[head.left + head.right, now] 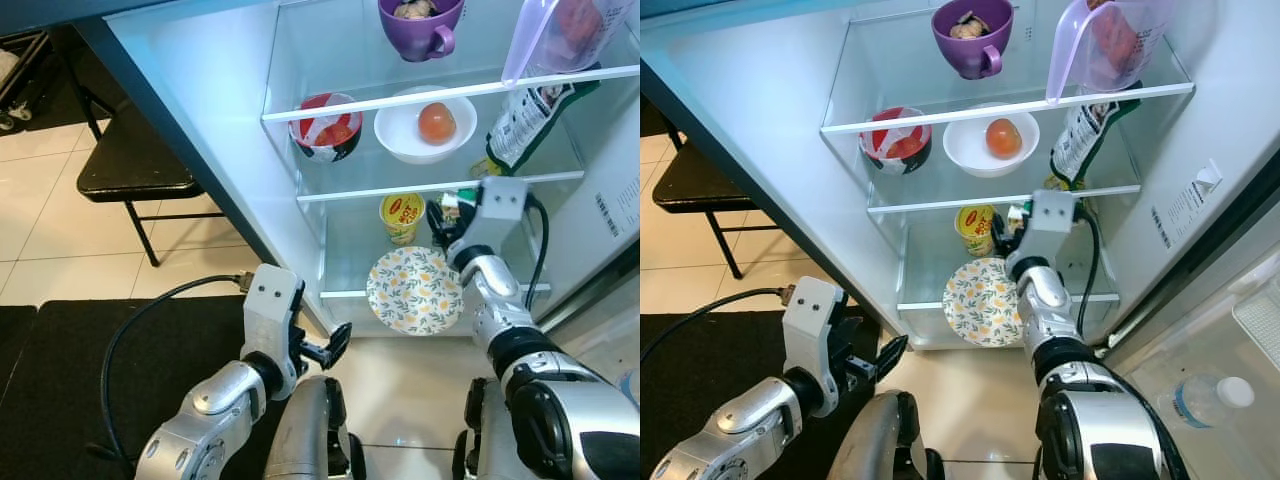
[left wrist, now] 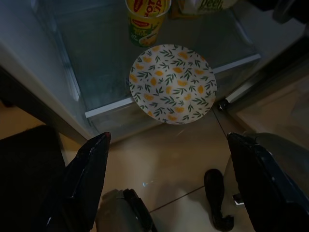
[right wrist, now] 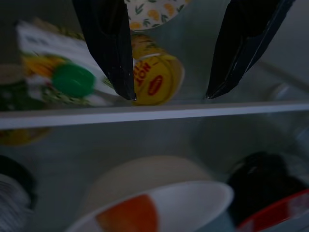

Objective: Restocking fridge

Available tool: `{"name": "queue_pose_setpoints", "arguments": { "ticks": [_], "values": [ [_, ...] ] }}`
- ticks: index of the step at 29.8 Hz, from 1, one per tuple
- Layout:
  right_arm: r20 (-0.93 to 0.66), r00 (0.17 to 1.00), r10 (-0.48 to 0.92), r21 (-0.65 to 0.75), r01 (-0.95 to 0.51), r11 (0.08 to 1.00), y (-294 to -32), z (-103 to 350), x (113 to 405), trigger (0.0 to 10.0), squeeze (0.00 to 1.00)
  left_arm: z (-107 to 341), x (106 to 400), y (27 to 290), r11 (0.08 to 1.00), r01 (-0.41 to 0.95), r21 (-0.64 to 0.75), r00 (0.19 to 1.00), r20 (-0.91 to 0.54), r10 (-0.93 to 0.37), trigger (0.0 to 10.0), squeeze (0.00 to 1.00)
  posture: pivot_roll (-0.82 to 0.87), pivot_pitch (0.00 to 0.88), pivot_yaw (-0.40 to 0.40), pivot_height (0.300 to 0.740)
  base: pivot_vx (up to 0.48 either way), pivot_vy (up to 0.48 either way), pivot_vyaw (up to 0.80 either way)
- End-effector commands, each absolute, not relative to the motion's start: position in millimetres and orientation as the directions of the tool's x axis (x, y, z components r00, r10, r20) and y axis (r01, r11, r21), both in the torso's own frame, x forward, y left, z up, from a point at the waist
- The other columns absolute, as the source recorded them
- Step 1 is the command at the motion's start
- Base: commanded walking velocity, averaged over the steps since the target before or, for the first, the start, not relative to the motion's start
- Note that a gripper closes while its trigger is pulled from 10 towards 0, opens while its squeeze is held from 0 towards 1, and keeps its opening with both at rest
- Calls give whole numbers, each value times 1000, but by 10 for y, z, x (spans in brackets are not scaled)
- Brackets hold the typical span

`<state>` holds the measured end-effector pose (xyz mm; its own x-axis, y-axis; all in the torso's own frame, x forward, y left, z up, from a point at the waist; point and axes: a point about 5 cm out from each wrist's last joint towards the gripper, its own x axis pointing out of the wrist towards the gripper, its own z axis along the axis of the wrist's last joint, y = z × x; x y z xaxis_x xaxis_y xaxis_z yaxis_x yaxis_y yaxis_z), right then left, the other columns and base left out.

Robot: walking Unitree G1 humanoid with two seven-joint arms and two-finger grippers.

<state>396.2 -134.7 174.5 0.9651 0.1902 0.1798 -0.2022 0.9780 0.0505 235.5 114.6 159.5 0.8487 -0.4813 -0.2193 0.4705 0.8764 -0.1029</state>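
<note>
Take the floral plate (image 1: 414,290) as your marker: it lies at the front edge of the lowest glass shelf (image 1: 340,294) of the open fridge, its rim hanging a little out over the floor; just behind it stands a yellow soup cup (image 1: 402,217), and beside that cup a carton with a green cap (image 3: 73,80); on the shelf above the plate sit a red-and-white bowl (image 1: 326,126) and a white bowl (image 1: 424,128) holding a tomato (image 1: 437,122), with a dark pouch (image 1: 527,116) leaning beside the white bowl; higher again you have a purple mug and a clear jug. Your right gripper (image 3: 169,94) is reached into the fridge just above and behind the plate, near the soup cup; its fingers stand apart with nothing between them, so it carries nothing. Your left gripper (image 2: 166,183) hangs outside the fridge, low and well in front of the plate, over the tiled floor (image 1: 420,385); its fingers are apart too, and empty. A black chair (image 1: 135,165) stands well off to the left of the fridge. As I judge it, the restocking is well along, since three shelves already hold goods and the plate appears placed; what is left, as far as you can see, is to draw the right arm out, perhaps push the plate further in so it does not overhang, and shut the door; whether more items wait to go in I cannot tell.
</note>
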Motion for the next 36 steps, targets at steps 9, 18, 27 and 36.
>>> {"name": "queue_pose_setpoints", "arguments": {
  "ticks": [9,18,27,36],
  "values": [
    [184,959,214,-3,-217,976,-1331,1624,3887,10000,0,1513,2350,1126,879,462,-118,848,-233,-476,10000,0,101,328,141,598,0,0,0],
    [153,962,227,-14,-228,974,-1399,1424,3784,10000,0,1506,2362,1100,878,464,-121,848,-227,-479,10000,0,92,321,133,598,0,0,0],
    [10,895,447,-58,-445,893,-1327,903,3429,10000,0,1444,2349,1117,881,460,-114,847,-241,-473,10000,0,84,330,121,598,0,0,0],
    [-209,791,575,-67,-599,798,-1245,377,3040,10000,0,1172,2404,1308,917,396,-51,855,-342,-389,10000,0,64,335,120,598,0,0,0]
  ]
}}
